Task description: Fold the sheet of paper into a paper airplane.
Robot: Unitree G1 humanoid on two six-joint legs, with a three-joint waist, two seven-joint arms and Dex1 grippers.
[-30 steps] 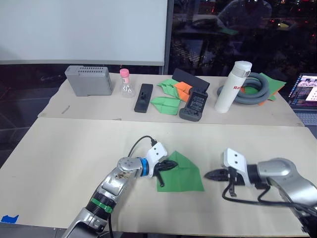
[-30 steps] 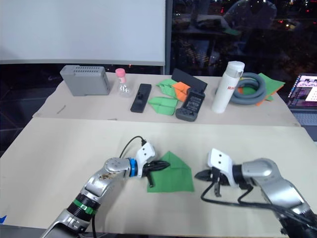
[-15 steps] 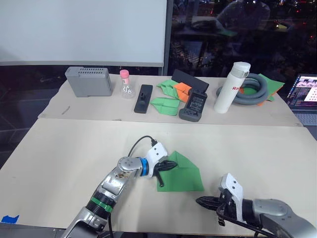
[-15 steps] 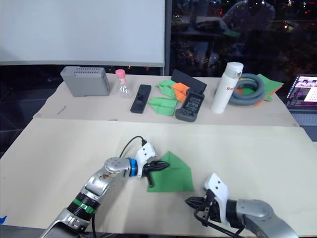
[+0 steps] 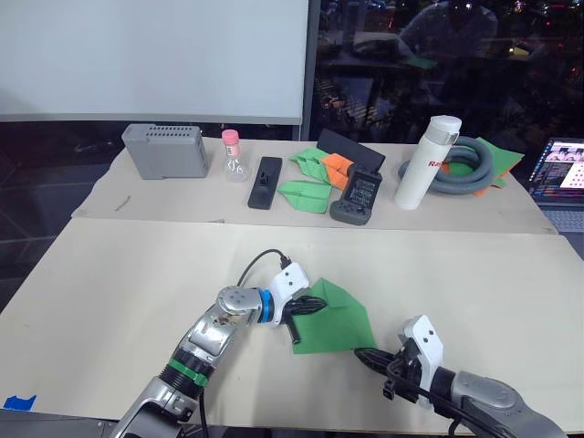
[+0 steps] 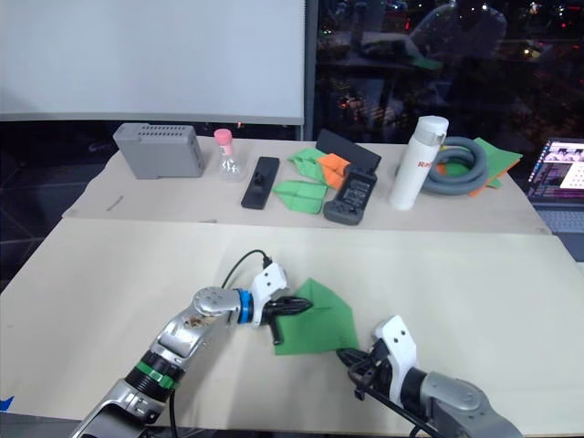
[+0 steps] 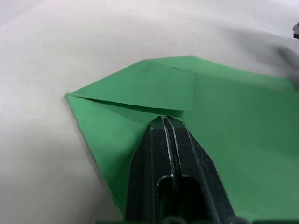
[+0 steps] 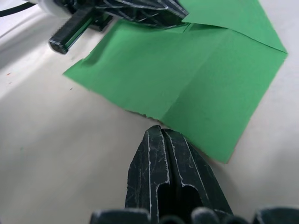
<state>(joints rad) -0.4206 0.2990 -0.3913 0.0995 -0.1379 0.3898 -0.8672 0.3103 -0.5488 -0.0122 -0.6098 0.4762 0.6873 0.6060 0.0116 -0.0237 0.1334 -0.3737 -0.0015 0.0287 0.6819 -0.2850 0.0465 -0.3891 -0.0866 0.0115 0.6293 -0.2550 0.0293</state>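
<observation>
the sheet of paper (image 5: pixel 334 318), bright green and partly folded, lies flat on the near table (image 5: pixel 128 274), between my two grippers. my left gripper (image 7: pixel 164 122) has its two black fingers pressed together, tips resting on the sheet at the free edge of a folded-down corner flap; nothing is clamped between them. just ahead of these tips the flap forms a triangle whose point lies away to one side, and the sheet spreads on beyond it. my right gripper (image 8: pixel 161 135) also has its fingers together, holding nothing; its tips sit on the bare table, just short of the near edge of the sheet, close beside the sheet's near corner. from that gripper a straight crease runs away across the sheet, and my left gripper shows at the sheet's far side.

well beyond both grippers, on the far table (image 5: pixel 511 214): a grey box (image 5: pixel 165 150), a small bottle with a pink cap (image 5: pixel 234 154), a black remote (image 5: pixel 265 180), folded green paper pieces (image 5: pixel 305 192) with an orange paper piece (image 5: pixel 338 167) among them, a black handheld device (image 5: pixel 357 194), a white flask (image 5: pixel 426 161) standing upright, a coiled grey hose (image 5: pixel 472 162) just beside the flask, and a laptop (image 5: pixel 558 167) at the far right edge
</observation>
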